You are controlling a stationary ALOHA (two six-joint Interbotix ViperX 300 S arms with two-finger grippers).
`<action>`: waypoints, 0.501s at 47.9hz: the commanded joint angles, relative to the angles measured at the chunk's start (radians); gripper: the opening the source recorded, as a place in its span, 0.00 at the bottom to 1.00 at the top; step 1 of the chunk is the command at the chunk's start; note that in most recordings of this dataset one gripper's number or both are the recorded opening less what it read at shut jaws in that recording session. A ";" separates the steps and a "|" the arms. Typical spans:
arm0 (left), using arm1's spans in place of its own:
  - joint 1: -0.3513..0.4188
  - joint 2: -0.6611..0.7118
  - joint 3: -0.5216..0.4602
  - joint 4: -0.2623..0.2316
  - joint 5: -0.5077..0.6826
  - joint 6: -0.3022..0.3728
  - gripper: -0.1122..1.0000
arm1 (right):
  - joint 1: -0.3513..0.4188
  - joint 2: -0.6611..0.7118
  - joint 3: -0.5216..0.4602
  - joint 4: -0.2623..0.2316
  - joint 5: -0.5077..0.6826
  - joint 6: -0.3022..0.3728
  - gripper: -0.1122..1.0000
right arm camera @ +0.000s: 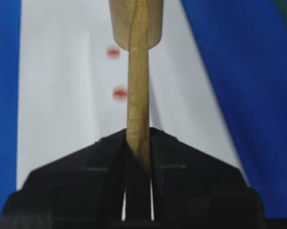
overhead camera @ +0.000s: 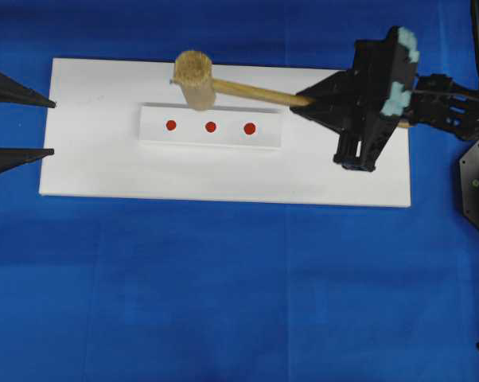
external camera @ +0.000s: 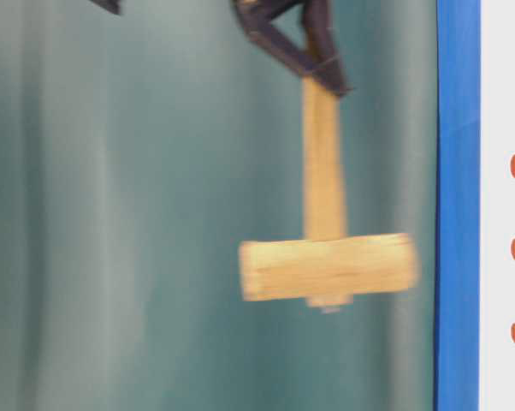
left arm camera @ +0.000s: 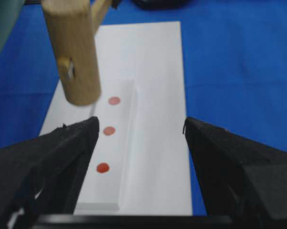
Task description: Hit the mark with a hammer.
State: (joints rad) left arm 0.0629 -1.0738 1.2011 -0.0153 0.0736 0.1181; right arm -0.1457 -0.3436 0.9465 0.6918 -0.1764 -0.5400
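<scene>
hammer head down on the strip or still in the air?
In the air. The table-level view shows the hammer head clear of the white board, its handle pinched between the right gripper fingers.

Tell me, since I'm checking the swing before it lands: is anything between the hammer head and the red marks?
Nothing visible. The right gripper is shut on the hammer, whose head hangs in the air beside the white strip. The three red marks lie bare, and the open left gripper waits at the board's far end.

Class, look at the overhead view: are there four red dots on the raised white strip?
No, the raised white strip carries only three red dots in a row, with the hammer head beside its far edge.
</scene>
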 commanded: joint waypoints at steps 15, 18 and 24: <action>0.003 0.009 -0.008 -0.002 -0.011 -0.002 0.72 | 0.011 0.112 0.000 0.043 0.048 0.021 0.12; 0.003 0.009 -0.008 -0.002 -0.011 0.000 0.72 | 0.011 0.089 0.006 0.041 0.025 0.020 0.12; 0.003 0.008 -0.006 -0.002 -0.011 -0.002 0.72 | 0.011 0.018 0.018 0.034 -0.011 0.018 0.12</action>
State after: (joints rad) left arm 0.0629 -1.0738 1.2042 -0.0153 0.0721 0.1181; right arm -0.1365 -0.2669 0.9695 0.7317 -0.1595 -0.5200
